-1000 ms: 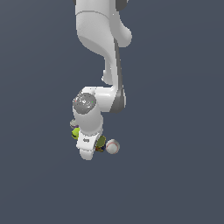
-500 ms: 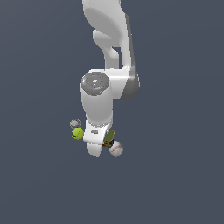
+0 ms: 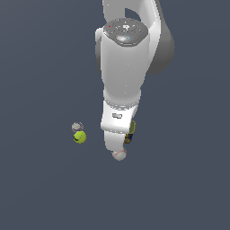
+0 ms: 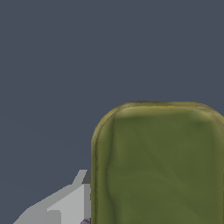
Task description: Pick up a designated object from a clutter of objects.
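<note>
In the exterior view the arm looms large from above and its hand covers most of the gripper (image 3: 118, 143). The tin (image 3: 130, 131) shows only as an olive and yellow sliver at the hand's right edge. In the wrist view its olive-green top (image 4: 157, 166) fills much of the frame, very near the camera, with one grey finger (image 4: 65, 203) against its side. The gripper looks shut on the tin. The white baseball (image 3: 119, 155) peeks out below the hand. The yellow-green tennis ball (image 3: 80, 137) and the small greyish ball (image 3: 77, 127) lie together to the exterior view's left.
The ground (image 3: 40, 188) is a plain dark grey-blue surface with nothing else on it. The white arm body (image 3: 123, 67) hides the area under the upper middle of the exterior view.
The arm has grown larger in the exterior view, rising toward the camera, and the tin has moved with the hand. The three balls stay where they were.
</note>
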